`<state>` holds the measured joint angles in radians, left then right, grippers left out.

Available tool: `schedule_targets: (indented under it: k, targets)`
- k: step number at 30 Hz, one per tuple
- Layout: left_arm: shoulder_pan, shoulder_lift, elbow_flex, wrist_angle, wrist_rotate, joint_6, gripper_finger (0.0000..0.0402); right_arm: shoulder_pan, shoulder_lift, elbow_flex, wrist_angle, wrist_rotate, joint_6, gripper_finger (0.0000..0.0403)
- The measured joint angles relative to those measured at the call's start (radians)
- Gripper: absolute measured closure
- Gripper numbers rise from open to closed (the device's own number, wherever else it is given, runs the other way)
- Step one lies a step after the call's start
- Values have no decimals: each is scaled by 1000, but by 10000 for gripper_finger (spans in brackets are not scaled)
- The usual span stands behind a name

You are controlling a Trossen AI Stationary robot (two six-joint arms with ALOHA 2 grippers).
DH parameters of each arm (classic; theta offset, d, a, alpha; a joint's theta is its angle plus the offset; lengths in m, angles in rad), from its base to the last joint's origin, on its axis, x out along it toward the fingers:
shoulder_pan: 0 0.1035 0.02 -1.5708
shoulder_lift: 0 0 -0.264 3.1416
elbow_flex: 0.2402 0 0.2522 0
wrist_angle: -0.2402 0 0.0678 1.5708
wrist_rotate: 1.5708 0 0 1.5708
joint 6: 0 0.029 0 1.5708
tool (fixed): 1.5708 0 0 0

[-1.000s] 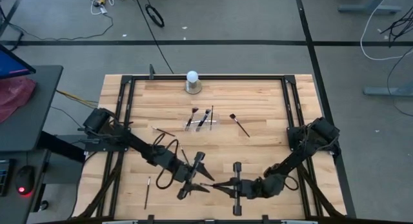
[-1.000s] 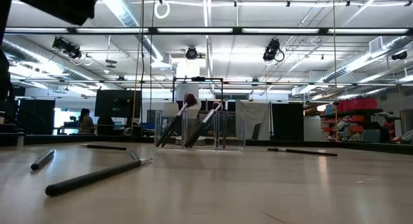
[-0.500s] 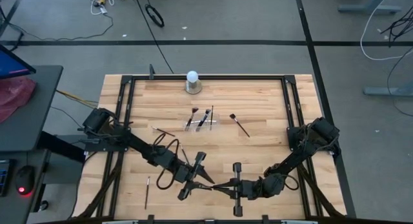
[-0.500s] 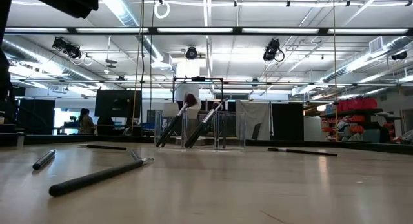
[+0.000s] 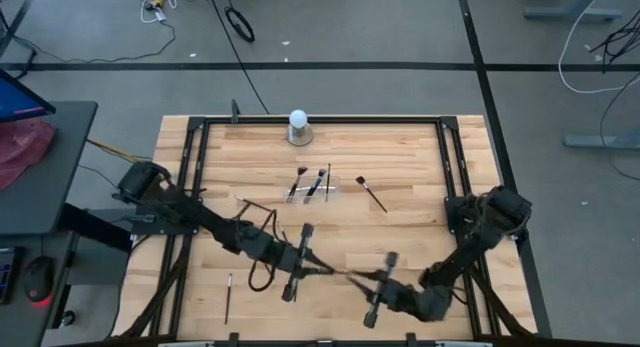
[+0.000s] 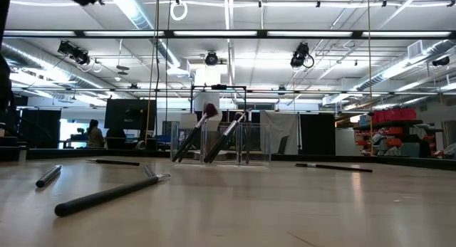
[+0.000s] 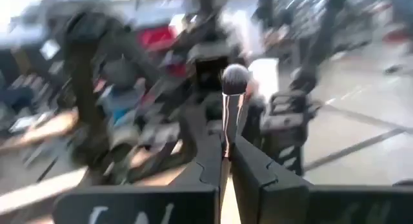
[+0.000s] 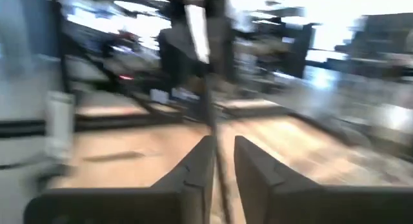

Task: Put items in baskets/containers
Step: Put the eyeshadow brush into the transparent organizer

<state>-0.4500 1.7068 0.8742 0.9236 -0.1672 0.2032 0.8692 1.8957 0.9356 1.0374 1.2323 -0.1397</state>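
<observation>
we judge a hand-over is in progress: the left gripper (image 5: 300,259), near the table's 6 o'clock edge, pinches a brush (image 7: 231,98); the right gripper (image 5: 380,287) at its 4 o'clock looks slightly parted around the handle; next, we must carry the brush toward 12 o'clock into the clear holder (image 5: 318,185).

Both wrist views blurred — right tool (image 8: 219,159) unclear.
</observation>
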Motion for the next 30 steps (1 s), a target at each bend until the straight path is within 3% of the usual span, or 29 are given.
schedule_targets:
  k: [3, 5, 9, 11, 16, 20, 23, 30]
  targets:
    - [30, -65, 20, -201, -112, -33, 385, 53, 0, 0, -31, 263, 1, 324]
    - [73, -98, 58, -354, -185, -68, 385, 79, 0, -1, -39, 337, 12, 317]
    - [205, -111, 154, -665, -248, -139, 385, 91, 0, -14, -44, 318, 80, 312]
    - [280, -104, 199, -739, -248, -163, 385, 88, 0, -18, -108, 318, 171, 313]
    - [427, -82, 214, -785, -237, -143, 379, 77, 0, -19, -229, 294, 311, 316]
    - [510, -67, 216, -815, -135, -177, 381, 68, 0, -19, -264, 248, 366, 317]
    - [551, -32, 215, -830, -50, -216, 380, 63, 0, -19, -270, 212, 368, 317]
    - [590, 56, 216, -859, -35, -290, 371, 61, 0, -19, -270, 177, 370, 317]
